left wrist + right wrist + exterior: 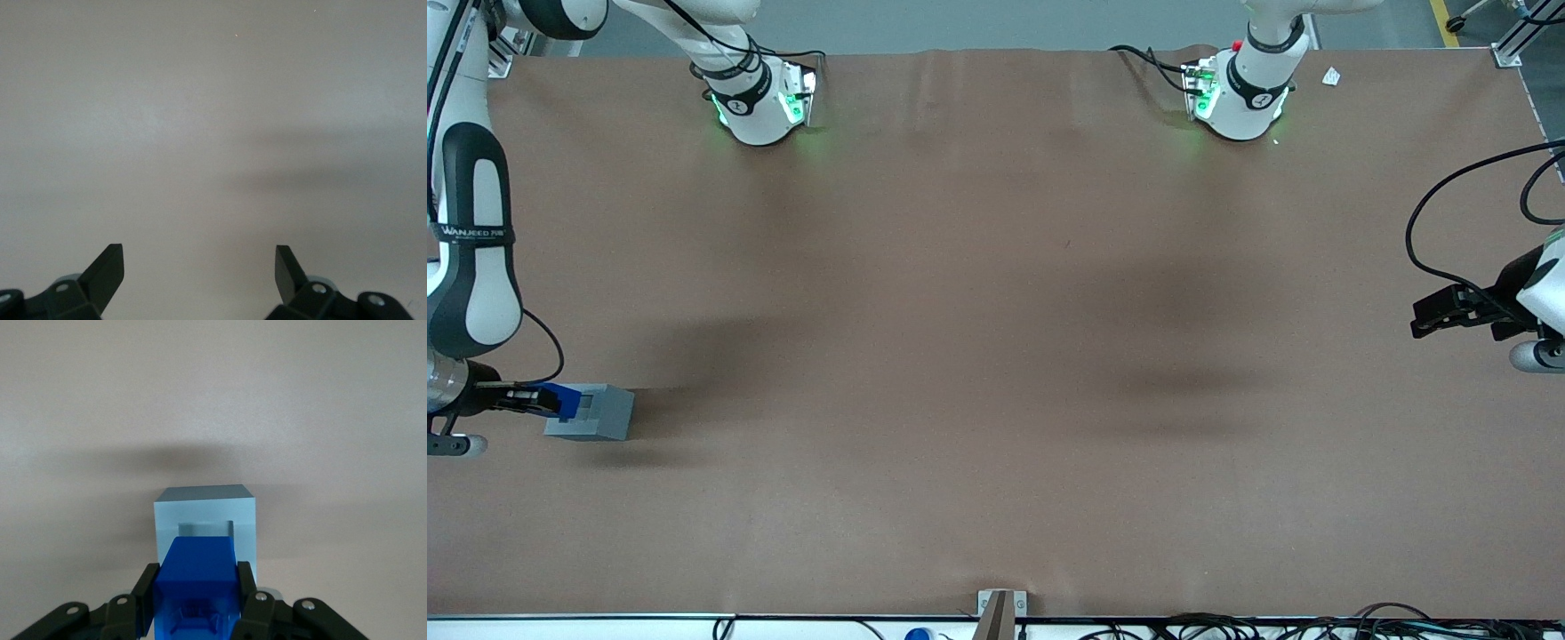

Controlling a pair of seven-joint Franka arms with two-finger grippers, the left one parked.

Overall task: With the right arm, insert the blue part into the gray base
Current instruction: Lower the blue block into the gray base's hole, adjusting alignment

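**Right wrist view: blue part held over the gray base**

The gripper [197, 600] has its black fingers [252, 603] clamped on either side of the blue part [197, 577]. The part's leading end overlaps the near rim of the gray base [207, 510], at the square recess in its top; whether it touches cannot be told. The base stands on the brown table [213, 400].

In the front view, the right arm [471, 249] reaches down at its own end of the table [996, 356]. Its gripper [538, 400] holds the blue part [567, 398] over the edge of the gray base [596, 413].
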